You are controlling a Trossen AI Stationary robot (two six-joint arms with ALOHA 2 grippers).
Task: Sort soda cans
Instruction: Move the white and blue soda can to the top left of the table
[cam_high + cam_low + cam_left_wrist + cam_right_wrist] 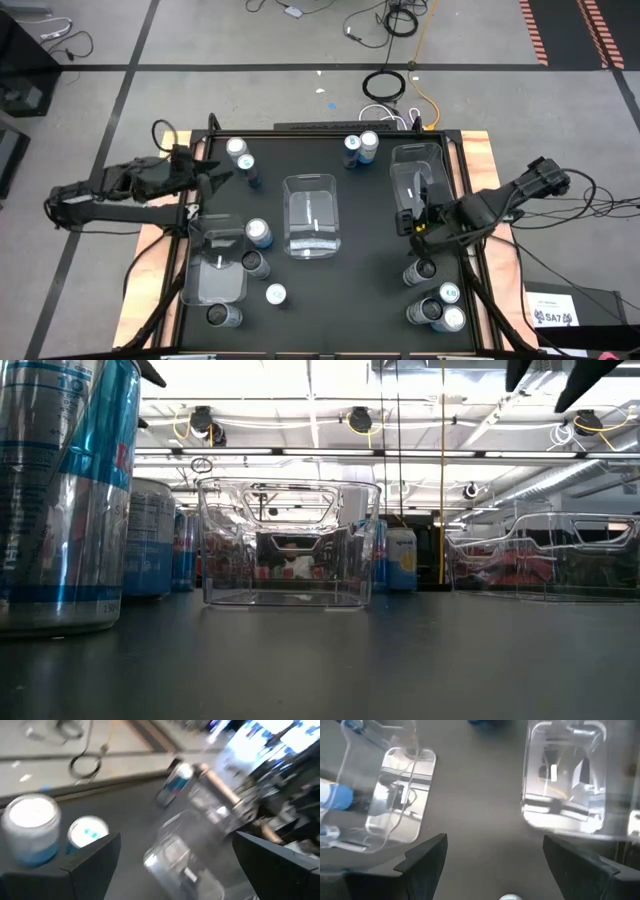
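Cans (433, 304) scattered in high view; both end effectors (218, 178) (418, 222) released, empty

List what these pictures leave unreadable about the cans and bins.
- Can labels: too small in the high view.
- Left bin: out of frame in the low view.
- Far cans: blurred in the left wrist view.
- Nearest can: top cut off by the low view's edge.
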